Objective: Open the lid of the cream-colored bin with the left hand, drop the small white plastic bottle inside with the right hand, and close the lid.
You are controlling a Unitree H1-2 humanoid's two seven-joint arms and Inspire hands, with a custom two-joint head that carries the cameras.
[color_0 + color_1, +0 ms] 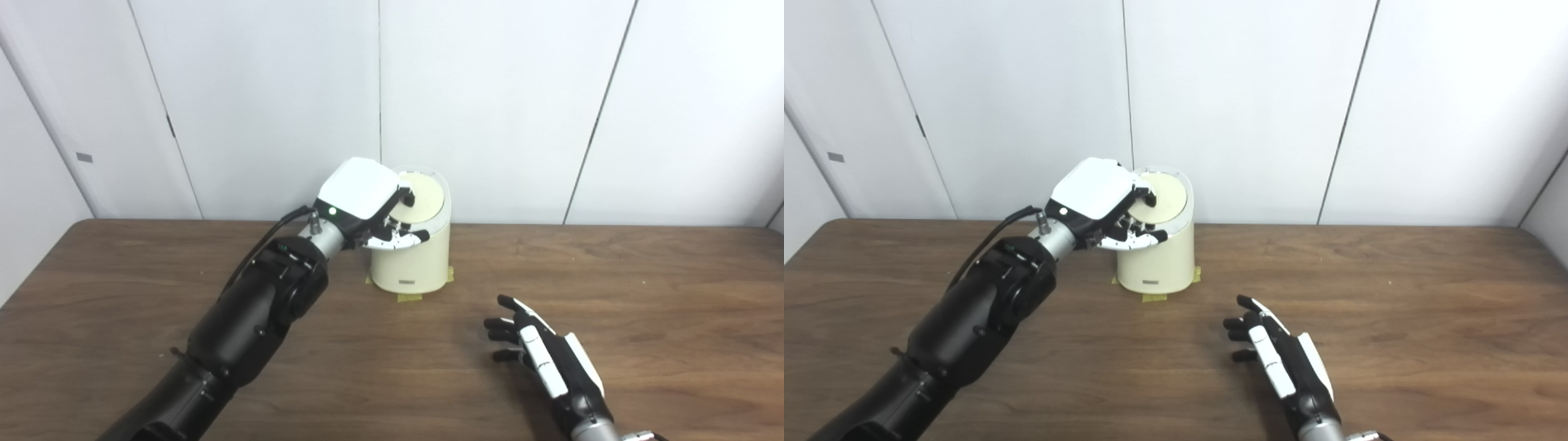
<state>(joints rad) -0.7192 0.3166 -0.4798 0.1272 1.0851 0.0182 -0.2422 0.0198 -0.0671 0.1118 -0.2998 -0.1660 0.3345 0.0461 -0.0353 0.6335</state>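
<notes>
Cream-colored bin (411, 257) stands on the wooden counter (643, 294) in my left eye view, its lid (419, 197) beneath my left robot hand (367, 205), whose fingers (401, 239) curl at the lid's near edge; whether they grip it I cannot tell. Yellow tape (409, 298) marks the bin's foot. From my right eye view, my right robot hand (1274, 355) hovers low over the counter, fingers spread and holding nothing, the bin beyond it and to its left, well apart.
</notes>
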